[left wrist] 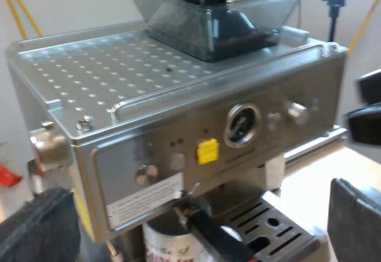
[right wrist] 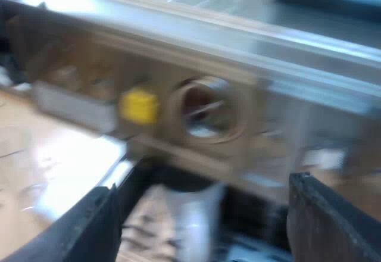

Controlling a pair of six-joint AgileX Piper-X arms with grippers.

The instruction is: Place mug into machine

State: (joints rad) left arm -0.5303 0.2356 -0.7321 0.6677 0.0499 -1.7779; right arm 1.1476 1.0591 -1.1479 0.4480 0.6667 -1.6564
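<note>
The espresso machine (left wrist: 178, 95) stands close ahead, with its bean hopper (left wrist: 214, 12) on top. A white mug (left wrist: 168, 247) with red lettering stands under the machine's front, beside the dark handle of the holder (left wrist: 211, 235) locked in there. My left gripper (left wrist: 196, 220) is open, its fingers (left wrist: 36, 226) wide apart and short of the machine, holding nothing. My right gripper (right wrist: 208, 226) is open too, facing the machine's front panel (right wrist: 238, 137). The white mug (right wrist: 196, 220) shows blurred beyond it under the gauge (right wrist: 205, 108), apart from both fingers (right wrist: 89, 226).
The slotted drip tray (left wrist: 280, 232) lies under the machine's front. A yellow tag (left wrist: 207, 150) hangs on the panel near the gauge (left wrist: 241, 124) and knobs. A dark blurred shape (left wrist: 364, 116) is at the machine's knob end. A light wooden table (right wrist: 36, 155) lies below.
</note>
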